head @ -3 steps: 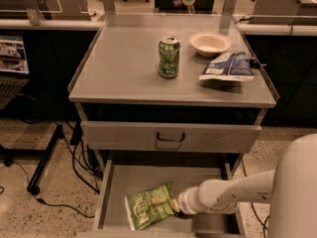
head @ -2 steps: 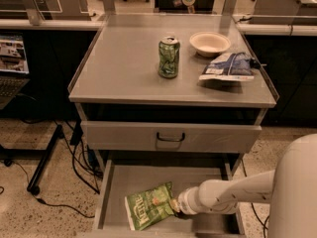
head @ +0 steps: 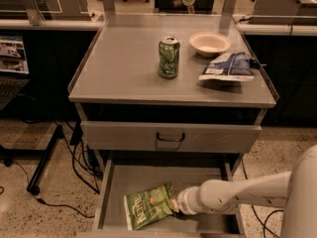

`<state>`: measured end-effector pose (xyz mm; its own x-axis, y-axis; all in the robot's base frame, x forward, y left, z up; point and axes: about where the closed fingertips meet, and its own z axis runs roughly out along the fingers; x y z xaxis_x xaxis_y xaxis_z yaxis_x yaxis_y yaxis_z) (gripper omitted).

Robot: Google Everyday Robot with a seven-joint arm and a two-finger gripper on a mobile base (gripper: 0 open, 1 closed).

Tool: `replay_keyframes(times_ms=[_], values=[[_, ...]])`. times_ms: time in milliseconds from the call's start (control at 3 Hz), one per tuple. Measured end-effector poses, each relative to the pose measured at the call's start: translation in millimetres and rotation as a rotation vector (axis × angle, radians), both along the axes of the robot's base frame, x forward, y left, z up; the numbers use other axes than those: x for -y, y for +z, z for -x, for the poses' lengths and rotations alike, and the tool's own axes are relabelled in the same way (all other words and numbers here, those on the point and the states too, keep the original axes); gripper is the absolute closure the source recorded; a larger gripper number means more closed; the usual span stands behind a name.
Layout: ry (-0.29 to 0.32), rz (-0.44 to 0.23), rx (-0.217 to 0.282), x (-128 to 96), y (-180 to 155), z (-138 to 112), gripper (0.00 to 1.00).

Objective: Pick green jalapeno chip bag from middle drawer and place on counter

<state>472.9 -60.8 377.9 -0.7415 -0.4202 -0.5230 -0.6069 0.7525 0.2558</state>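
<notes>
The green jalapeno chip bag (head: 147,205) lies flat on the floor of the open middle drawer (head: 128,178), toward its front left. My gripper (head: 173,205) reaches in from the right at the end of the white arm and sits at the bag's right edge, touching it. The counter (head: 124,68) is the grey tabletop above the drawers.
On the counter stand a green drink can (head: 169,57), a white bowl (head: 209,43) and a blue-and-white bag (head: 228,67) at the right. A closed drawer front with a dark loop handle (head: 170,138) sits between counter and open drawer. Cables and a stand leg lie on the floor at left.
</notes>
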Motion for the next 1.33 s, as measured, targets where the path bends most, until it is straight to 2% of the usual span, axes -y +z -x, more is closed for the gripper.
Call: replay_keyframes(times_ms=[333,667,1333], values=[[0.054,-0.039,0.027,-8.9,45.3,21.5,1.00],[0.093,-0.060,0.068,-14.6,105.5,40.8,1.00],[0.206,-0.033,0.199,-40.6,230.2,58.5,1.00]])
